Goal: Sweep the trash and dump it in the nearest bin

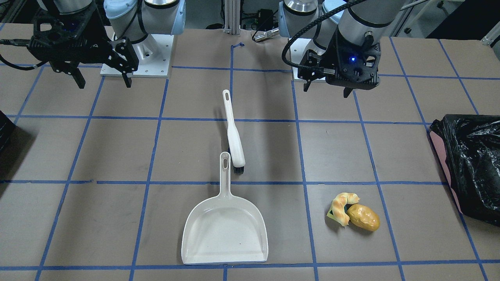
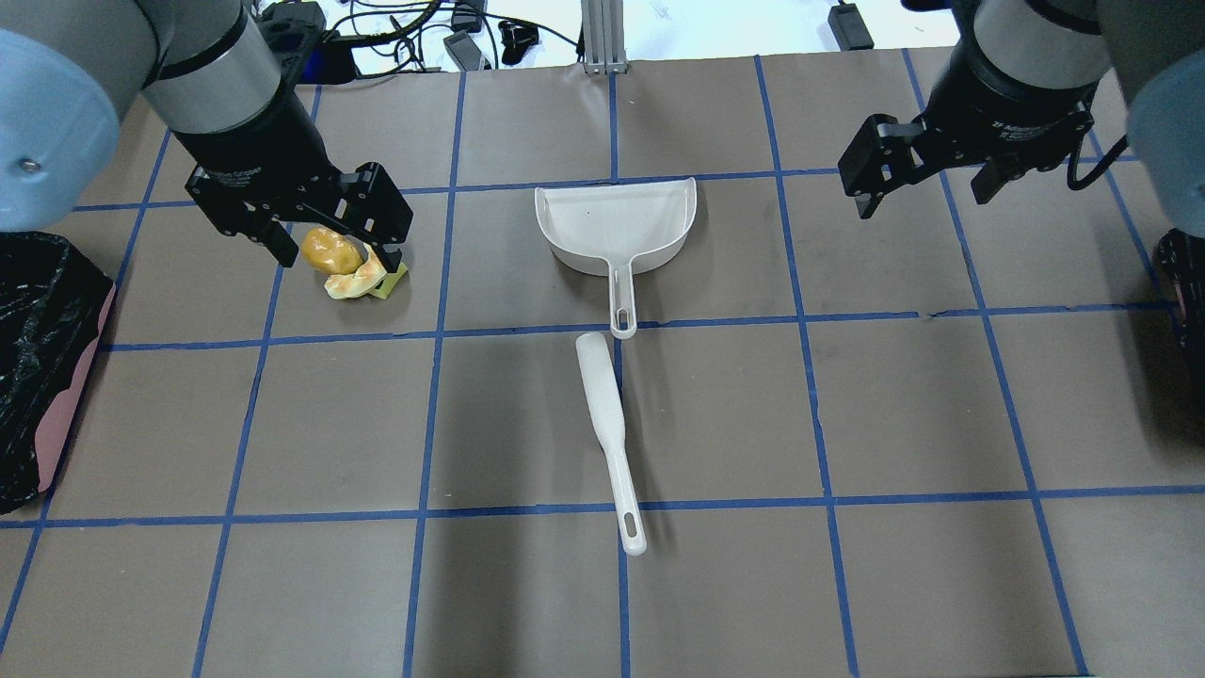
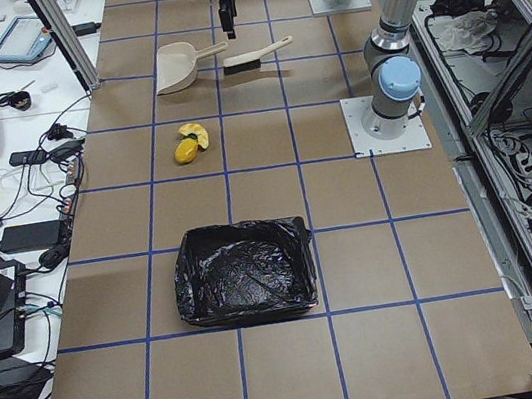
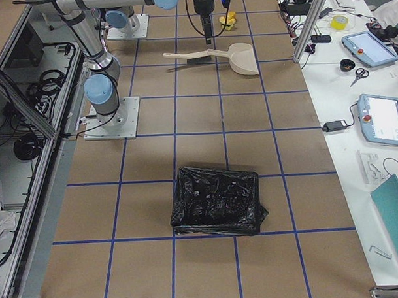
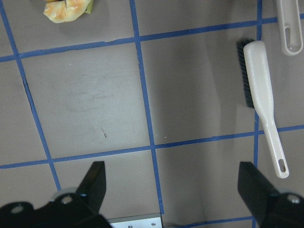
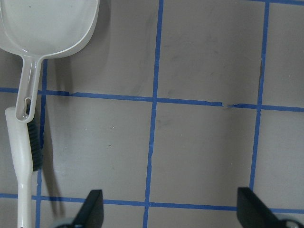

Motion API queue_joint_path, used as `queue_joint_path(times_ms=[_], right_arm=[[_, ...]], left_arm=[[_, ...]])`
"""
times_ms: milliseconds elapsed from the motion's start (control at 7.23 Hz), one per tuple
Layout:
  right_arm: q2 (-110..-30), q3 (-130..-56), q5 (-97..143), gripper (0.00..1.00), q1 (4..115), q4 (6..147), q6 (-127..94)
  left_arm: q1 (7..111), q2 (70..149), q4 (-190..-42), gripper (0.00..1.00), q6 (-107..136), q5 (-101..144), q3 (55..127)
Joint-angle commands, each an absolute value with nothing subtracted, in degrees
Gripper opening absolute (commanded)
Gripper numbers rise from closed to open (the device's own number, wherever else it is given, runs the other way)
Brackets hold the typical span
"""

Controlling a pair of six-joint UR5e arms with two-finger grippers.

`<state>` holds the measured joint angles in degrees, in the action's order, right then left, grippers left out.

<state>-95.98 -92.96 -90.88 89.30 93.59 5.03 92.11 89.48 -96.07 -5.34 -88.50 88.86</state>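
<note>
The trash lies in one small heap: a golden-brown potato lump [image 1: 364, 217], a braided pastry [image 1: 340, 205] and a yellow-green sponge bit [image 1: 331, 214]. It also shows in the overhead view [image 2: 329, 250]. The bin [image 1: 472, 164], lined with a black bag and with a pink side wall, stands on the table on my left [image 2: 38, 358]. My left gripper [image 2: 336, 256] hangs open and empty, high above the table, over the heap in the overhead view. My right gripper [image 2: 923, 200] hangs open and empty on the other side.
A white dustpan [image 2: 617, 226] lies mid-table with its handle toward me. A white brush [image 2: 607, 433] with dark bristles lies just behind that handle. A second dark bin [image 2: 1188, 282] sits on the right. Blue tape lines grid the brown table.
</note>
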Motion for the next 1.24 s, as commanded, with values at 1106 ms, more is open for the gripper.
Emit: queue_joint_path(times_ms=[1106], right_arm=[[-96.5, -92.7, -90.3, 1.0, 90.0, 92.6, 5.1]], left_arm=[[92.1, 89.6, -96.0, 1.0, -5.3, -88.3, 88.8]])
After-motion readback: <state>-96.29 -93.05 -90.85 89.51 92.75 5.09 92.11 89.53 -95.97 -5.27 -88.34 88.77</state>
